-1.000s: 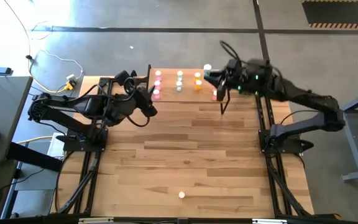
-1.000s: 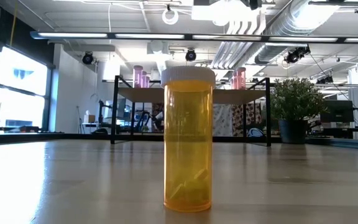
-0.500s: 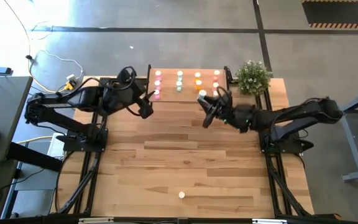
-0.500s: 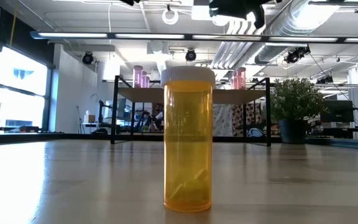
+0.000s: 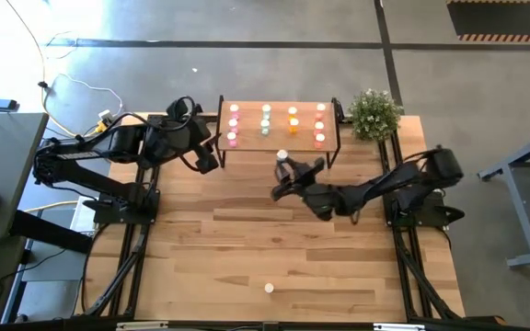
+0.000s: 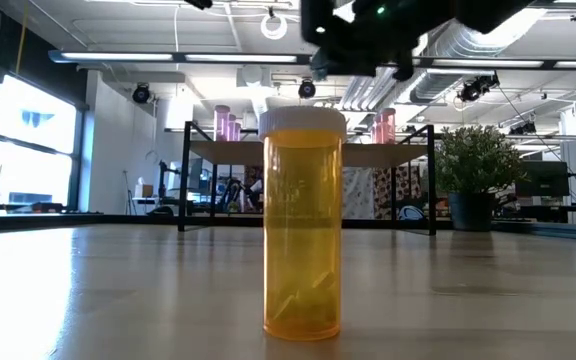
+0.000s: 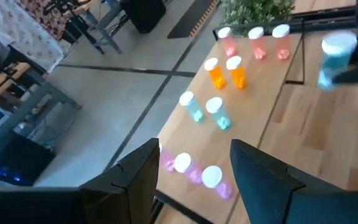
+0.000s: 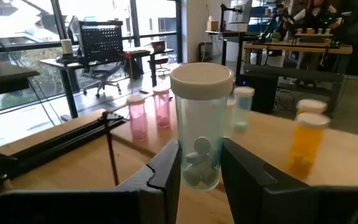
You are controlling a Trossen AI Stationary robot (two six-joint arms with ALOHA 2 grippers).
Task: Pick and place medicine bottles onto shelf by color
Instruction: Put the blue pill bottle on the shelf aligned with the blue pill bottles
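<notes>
- While your right gripper (image 8: 199, 177) pinches a pale bottle (image 8: 200, 121) upright above the table, just in front of the shelf (image 5: 279, 130) — it's headed for its colour group.
- Your left gripper (image 7: 194, 171) waits spread over the shelf's pink end.

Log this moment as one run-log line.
right gripper: shut on pale green bottle, off shelf | left gripper: open, beside shelf | orange bottle: on table
</notes>
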